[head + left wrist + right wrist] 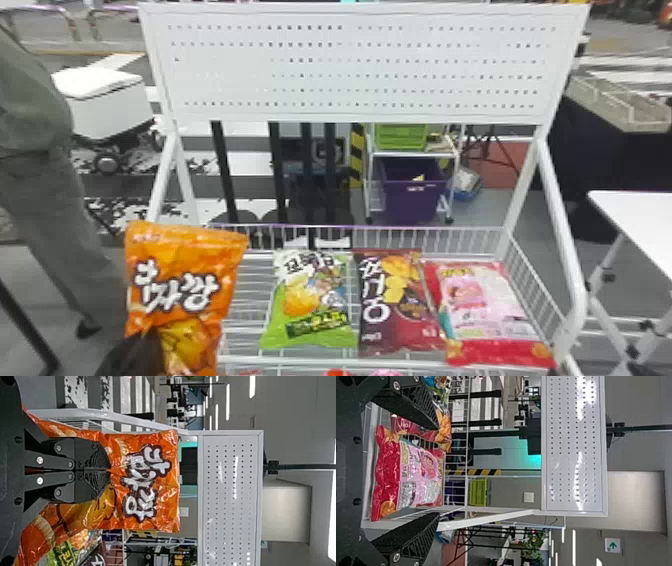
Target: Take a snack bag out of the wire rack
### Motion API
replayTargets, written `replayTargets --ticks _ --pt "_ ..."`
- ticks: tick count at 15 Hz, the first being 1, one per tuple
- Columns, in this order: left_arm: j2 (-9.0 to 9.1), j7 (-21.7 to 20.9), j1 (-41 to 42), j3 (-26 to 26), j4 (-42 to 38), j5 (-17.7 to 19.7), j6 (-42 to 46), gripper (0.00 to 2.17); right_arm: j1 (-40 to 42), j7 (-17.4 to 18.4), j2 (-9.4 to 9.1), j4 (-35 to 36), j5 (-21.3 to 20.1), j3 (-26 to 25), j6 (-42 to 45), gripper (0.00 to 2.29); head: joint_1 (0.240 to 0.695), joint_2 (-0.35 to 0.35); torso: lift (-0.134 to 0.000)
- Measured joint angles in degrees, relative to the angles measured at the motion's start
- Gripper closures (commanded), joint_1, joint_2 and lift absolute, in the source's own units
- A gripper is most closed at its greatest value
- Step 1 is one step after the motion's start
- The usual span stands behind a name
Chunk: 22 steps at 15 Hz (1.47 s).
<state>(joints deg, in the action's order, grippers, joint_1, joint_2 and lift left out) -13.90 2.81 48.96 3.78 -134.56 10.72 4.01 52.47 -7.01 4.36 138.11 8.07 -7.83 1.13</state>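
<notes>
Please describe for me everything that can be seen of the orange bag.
The orange bag is glossy and crinkled, apparently plastic film, with large, dark-edged white lettering, a yellow patch lower down and a straight top edge. It looks full and closed. The left gripper has its fingers shut on it below the lettering, holding it roughly upright at the left side of the rack, left of the green bag. Its lowest part is cut off in the head view.

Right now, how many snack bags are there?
4: an orange bag in the left gripper; a green bag, a maroon bag and a red-and-pink bag, left to right in the wire rack. More may be hidden below.
</notes>
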Motion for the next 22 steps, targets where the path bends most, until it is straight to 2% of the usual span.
replayTargets --ticks 14,16,20,22 --pt "0.01 0.0 -0.1 -0.1 -0.1 0.0 0.1 1.96 -1.3 0.1 0.12 -1.4 -0.2 0.4 -0.4 0.12 0.499 0.000 0.000" --pt "0.01 0.0 -0.1 -0.4 -0.3 0.0 0.1 1.96 -4.8 1.1 1.58 -4.2 -0.1 1.6 -3.2 0.12 0.499 0.000 0.000" --pt "-0.06 0.2 0.2 -1.8 -0.9 -1.3 0.2 1.96 -19.1 3.9 7.40 -12.4 1.3 9.5 -9.5 0.12 0.499 0.000 0.000" --pt "0.00 0.4 0.7 -2.7 -1.6 -2.7 0.2 1.96 -27.9 4.6 8.23 -17.6 2.4 13.6 -13.7 0.12 0.499 0.000 0.000"
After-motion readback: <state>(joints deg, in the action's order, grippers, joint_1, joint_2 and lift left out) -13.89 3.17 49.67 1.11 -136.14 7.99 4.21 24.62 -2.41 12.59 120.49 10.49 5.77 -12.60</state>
